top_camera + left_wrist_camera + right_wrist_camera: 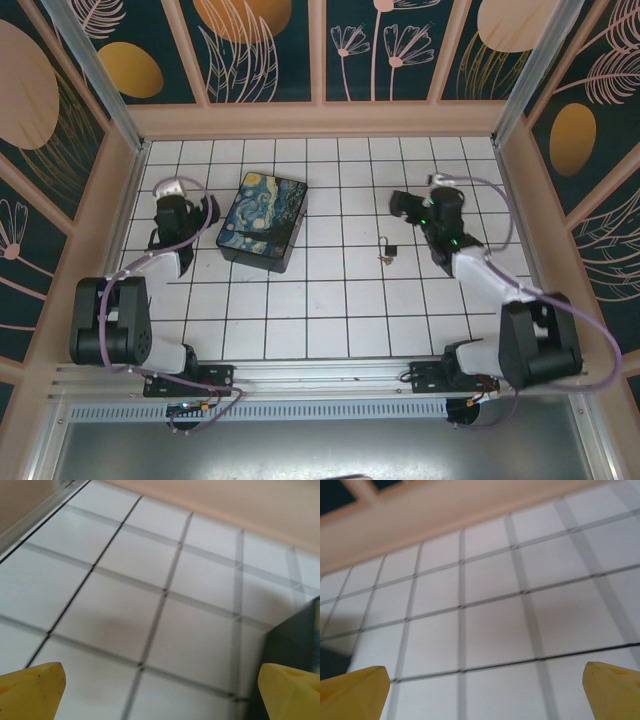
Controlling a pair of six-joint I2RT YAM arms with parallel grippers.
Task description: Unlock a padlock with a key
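The dark metal padlock (pixel 386 249) with its thin shackle is lying on the white tiled table (pixel 330 320), near the right arm. Beyond it the right gripper (pixel 482 690) is hanging wide open, and the left gripper (pixel 160 690) is gaping beside the dark box with a blue-yellow lid (pixel 262 220).

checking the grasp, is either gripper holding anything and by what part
Nothing is held: left gripper and right gripper are open; the padlock lies on the table.
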